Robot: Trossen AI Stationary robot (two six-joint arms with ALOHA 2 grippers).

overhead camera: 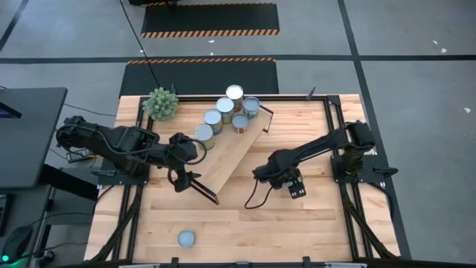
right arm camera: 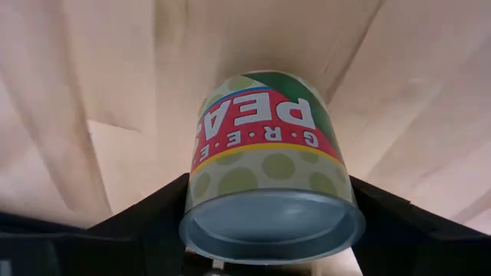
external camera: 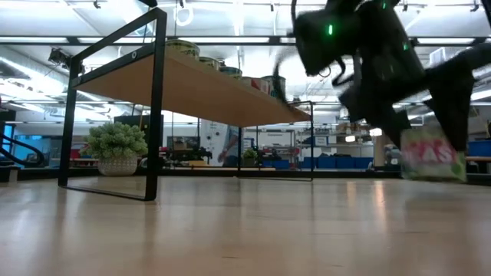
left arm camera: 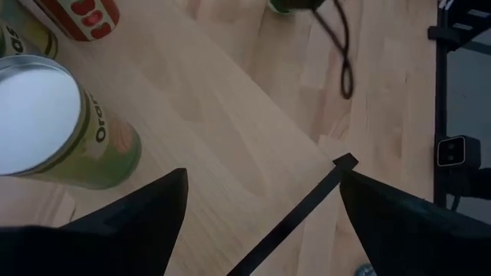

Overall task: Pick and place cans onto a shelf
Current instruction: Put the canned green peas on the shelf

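Cans (overhead camera: pixel 227 112) are being kept upright in a cluster at the far end of the shelf (overhead camera: pixel 230 152), leaving its near end bare for more. One green-pea can (right arm camera: pixel 270 165) is being clasped by the right gripper (right arm camera: pixel 268 222) above the table's middle, just off the shelf's right edge, its long axis seemingly tipped from vertical. The left gripper (left arm camera: pixel 261 218) is being held spread and empty over the shelf's near corner. A last can (overhead camera: pixel 186 238) is being left standing by the table's near edge.

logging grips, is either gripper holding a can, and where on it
The right gripper holds a green peas can by its sides, near one end. The left gripper is open and empty over the shelf.
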